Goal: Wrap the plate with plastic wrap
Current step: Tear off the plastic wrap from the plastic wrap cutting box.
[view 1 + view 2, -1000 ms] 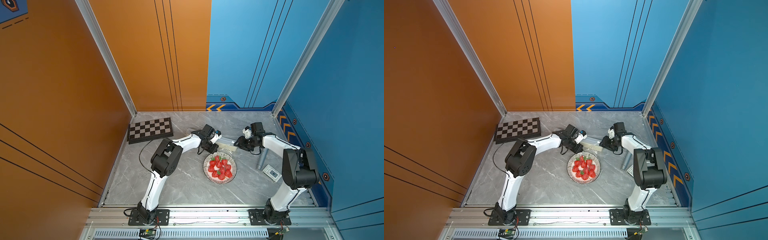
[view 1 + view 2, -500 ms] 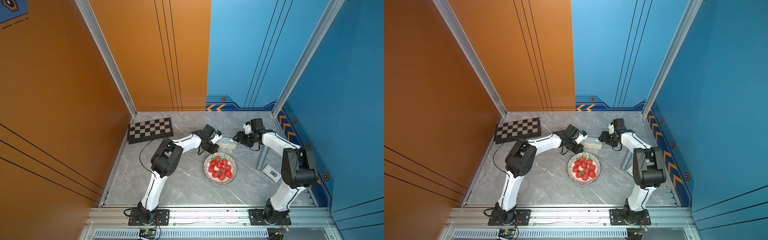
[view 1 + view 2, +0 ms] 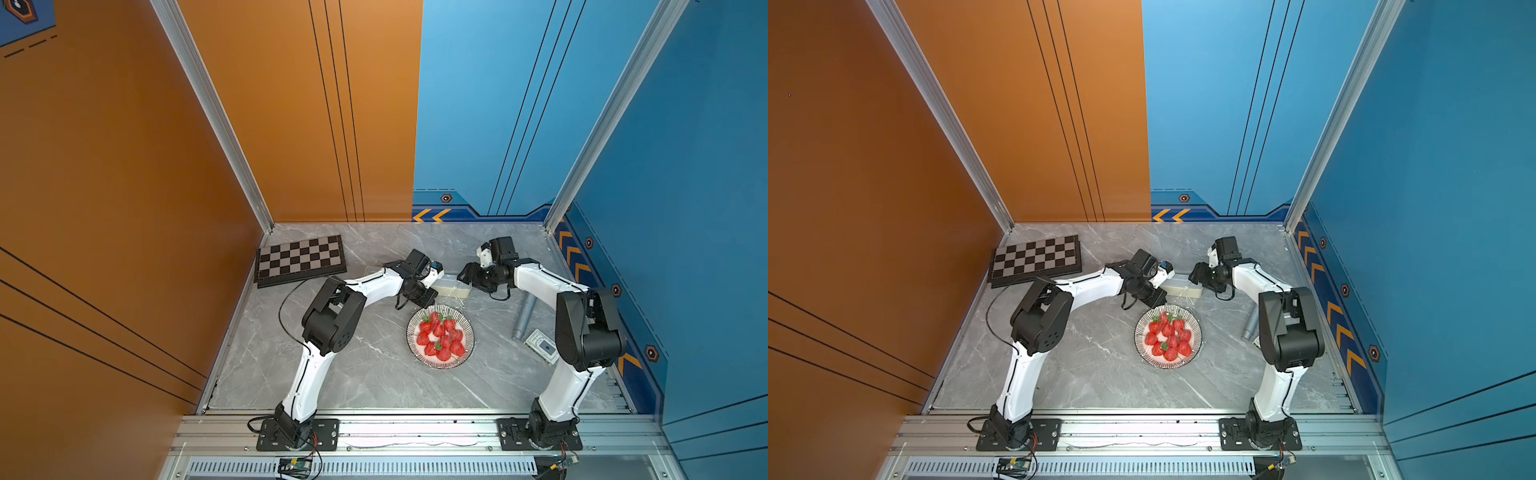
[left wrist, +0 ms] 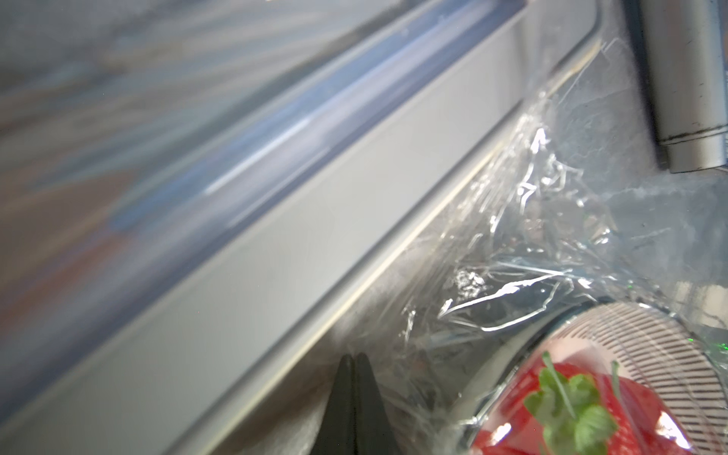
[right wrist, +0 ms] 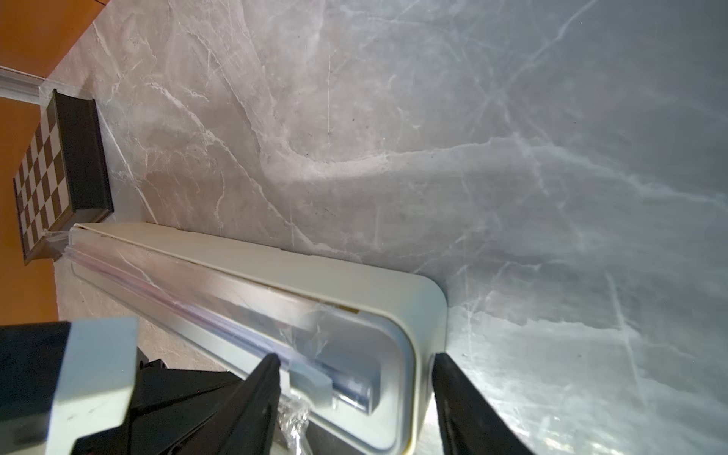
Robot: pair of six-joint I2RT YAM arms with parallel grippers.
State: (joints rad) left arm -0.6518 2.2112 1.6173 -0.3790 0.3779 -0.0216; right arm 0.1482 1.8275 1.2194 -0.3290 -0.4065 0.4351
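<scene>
Marble tabletop (image 3: 374, 382), arms (image 3: 374, 286) (image 3: 540, 278) low at plastic wrap (image 4: 512, 275)

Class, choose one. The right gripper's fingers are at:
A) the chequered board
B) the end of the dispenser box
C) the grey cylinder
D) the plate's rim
B: the right wrist view shows the right gripper with fingers apart around the rounded end of the dispenser box.

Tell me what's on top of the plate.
Red strawberries fill the plate. In the left wrist view, crinkled plastic wrap drapes over part of its rim. Berries hide most of the white centre; how far the wrap reaches cannot be told.
</scene>
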